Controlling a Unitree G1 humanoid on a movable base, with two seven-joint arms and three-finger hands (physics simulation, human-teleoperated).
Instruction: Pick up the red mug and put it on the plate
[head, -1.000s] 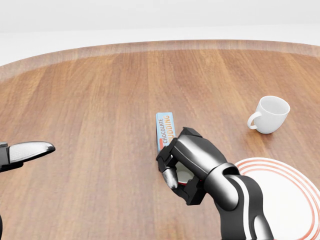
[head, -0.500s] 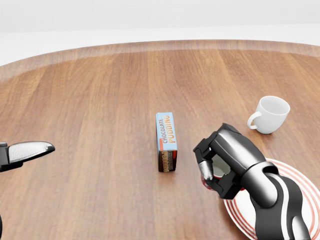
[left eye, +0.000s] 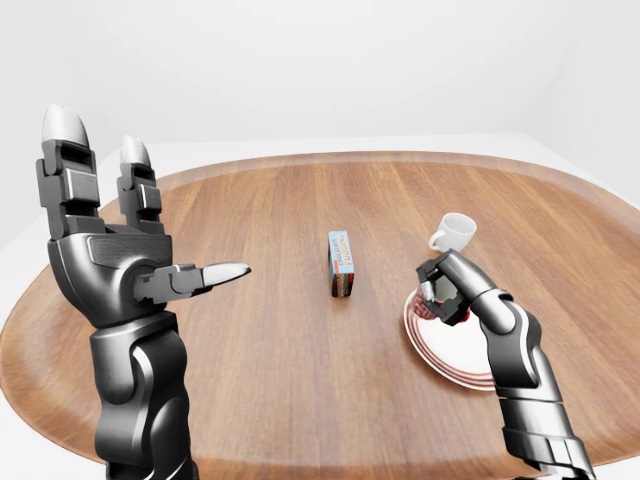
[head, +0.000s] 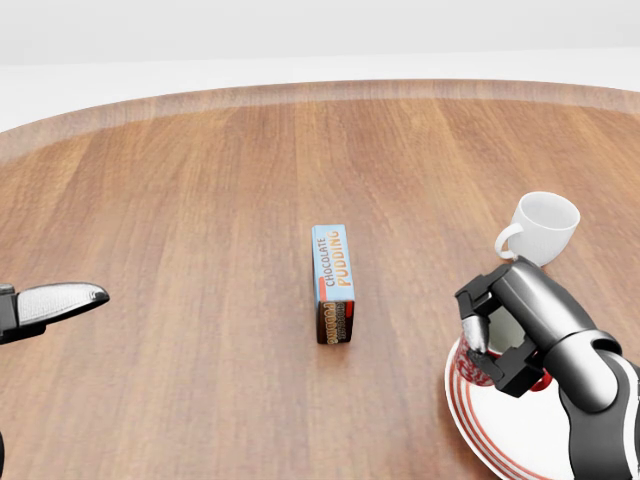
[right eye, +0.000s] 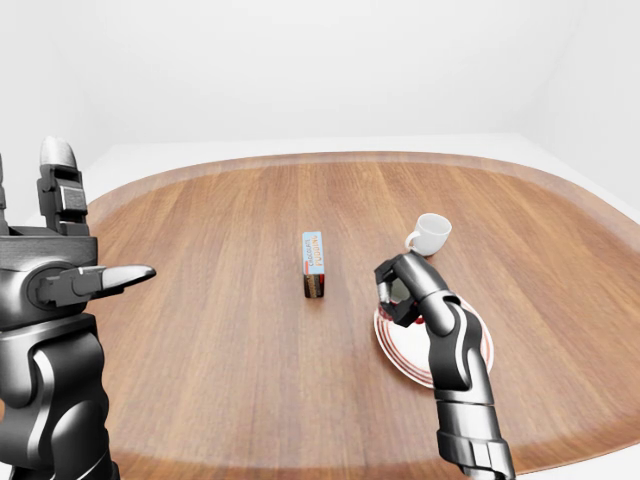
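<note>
The red mug (head: 479, 371) is almost wholly hidden inside my right hand (head: 497, 338); only slivers of red show under the fingers. That hand is shut on the mug and sits over the left rim of the white plate with red rings (head: 497, 440), at the lower right of the head view. Whether the mug touches the plate cannot be told. My left hand (left eye: 140, 205) is raised at the left of the left-eye view, fingers spread open and holding nothing.
A chocolate pudding box (head: 333, 281) stands mid-table, left of the plate. A white mug (head: 543, 228) sits just above the plate, close to my right hand. The round wooden table (head: 200, 200) extends wide to the left.
My right hand has carried the red mug rightward, from beside the pudding box to over the plate's left rim. The left hand has stayed still.
</note>
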